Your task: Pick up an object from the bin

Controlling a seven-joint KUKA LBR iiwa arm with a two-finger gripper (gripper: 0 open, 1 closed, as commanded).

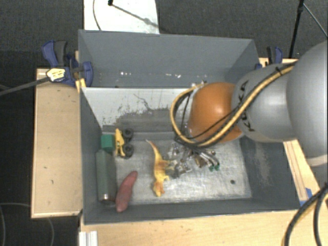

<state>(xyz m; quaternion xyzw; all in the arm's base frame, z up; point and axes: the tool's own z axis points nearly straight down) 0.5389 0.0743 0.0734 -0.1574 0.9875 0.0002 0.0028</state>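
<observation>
Dark lettering, apparently "KUKA", along the grey arm (274, 104) beside its orange cover (212, 109).

Looks like a robotics lab rig, not anybody's home: a big grey industrial arm (287, 106) with an orange cover (212, 109) and looped cables (175, 114) reaches into a grey metal bin (169, 60) of random little toys (159, 170), with dark carpet (31, 14) all around it.

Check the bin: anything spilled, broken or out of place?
Nothing stands out. The claw is low over the bin floor beside a yellow toy dinosaur. A dark green cylinder, a reddish oblong piece and a small yellow wheeled toy lie loose near the left wall.
</observation>
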